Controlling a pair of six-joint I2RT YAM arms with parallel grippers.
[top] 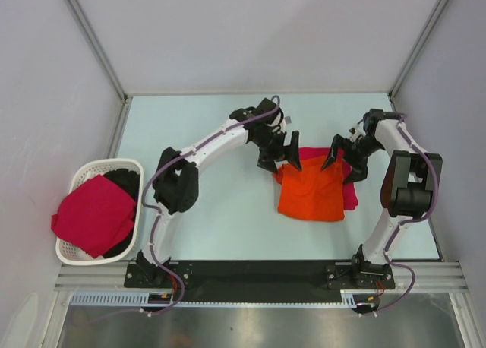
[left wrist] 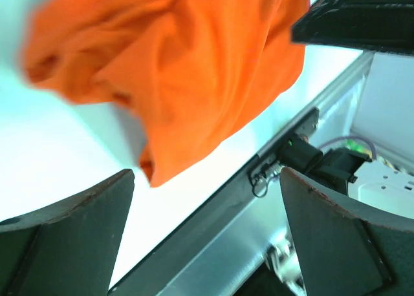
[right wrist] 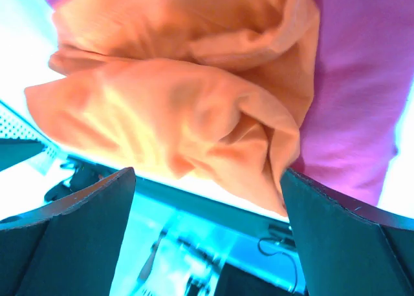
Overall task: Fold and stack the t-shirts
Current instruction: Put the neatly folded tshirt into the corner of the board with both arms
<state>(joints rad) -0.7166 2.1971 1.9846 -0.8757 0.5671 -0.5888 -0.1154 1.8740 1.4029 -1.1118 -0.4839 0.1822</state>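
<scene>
The orange t-shirt (top: 310, 192) lies folded right of centre in the top view. It rests on a crimson-pink t-shirt (top: 351, 192), whose edges show along its top and right sides. The left gripper (top: 280, 164) hangs at the orange shirt's upper left corner and the right gripper (top: 339, 166) at its upper right. Both have their jaws wide apart, clamping nothing. At the left edge a white basket (top: 76, 182) holds a second crimson-pink shirt (top: 95, 215).

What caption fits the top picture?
Left gripper and right gripper, both open, above the orange t-shirt on a pink t-shirt.
</scene>
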